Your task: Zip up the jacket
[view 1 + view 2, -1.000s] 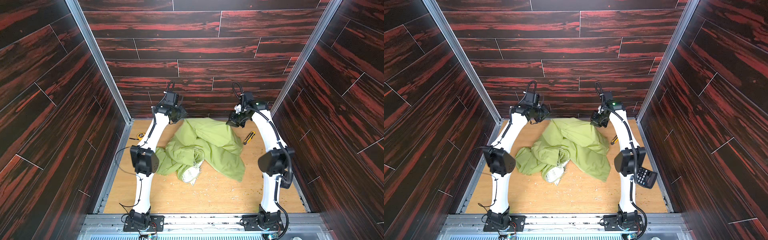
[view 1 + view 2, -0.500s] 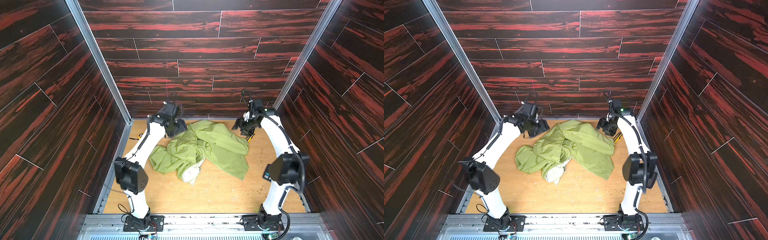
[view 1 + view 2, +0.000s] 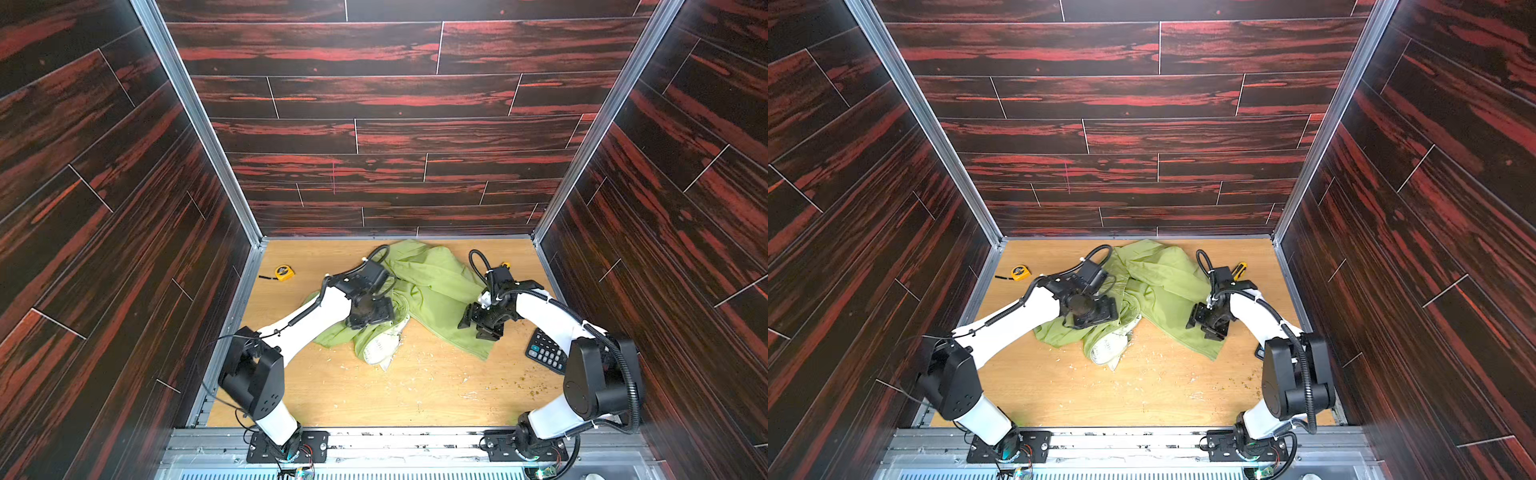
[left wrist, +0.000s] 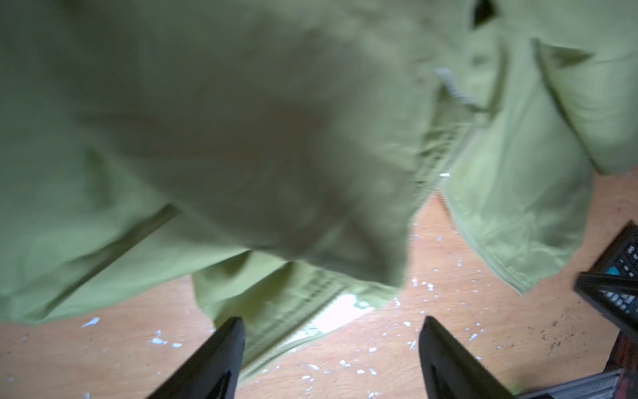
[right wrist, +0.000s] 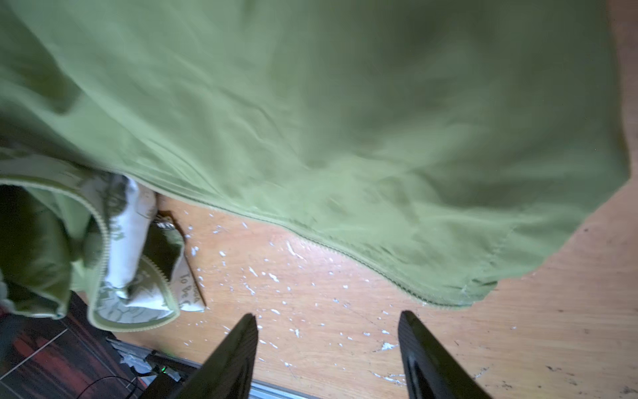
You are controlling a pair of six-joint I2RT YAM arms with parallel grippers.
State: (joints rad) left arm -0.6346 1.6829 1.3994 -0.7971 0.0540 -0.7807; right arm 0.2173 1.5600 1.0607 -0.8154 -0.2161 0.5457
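**Jacket bunched and unzipped; both grippers empty**

The left gripper (image 4: 331,321) stands open with nothing between its fingers, low over a folded hem of the jacket (image 3: 432,286). The right gripper (image 5: 328,314) is likewise open and empty, over bare table (image 3: 374,395) just short of a toothed zipper edge (image 5: 345,252).

The jacket lies crumpled between the two arms toward the back of the table. Its front is open and the whitish lining (image 5: 127,221) is turned out at the near fold.

Assessment: zipping has not begun, and the step in hand is sorting out the garment. The next move calls for finding both bottom ends of the zipper and bringing them together. The thin cloth will likely slip and bunch.

Not verifiable: a small metal piece (image 5: 165,224) beside the lining may be the pull, but it is too small to confirm. The left wrist view is blurred. In both top views the left arm covers part of the jacket, so hood and sleeves cannot be told apart.
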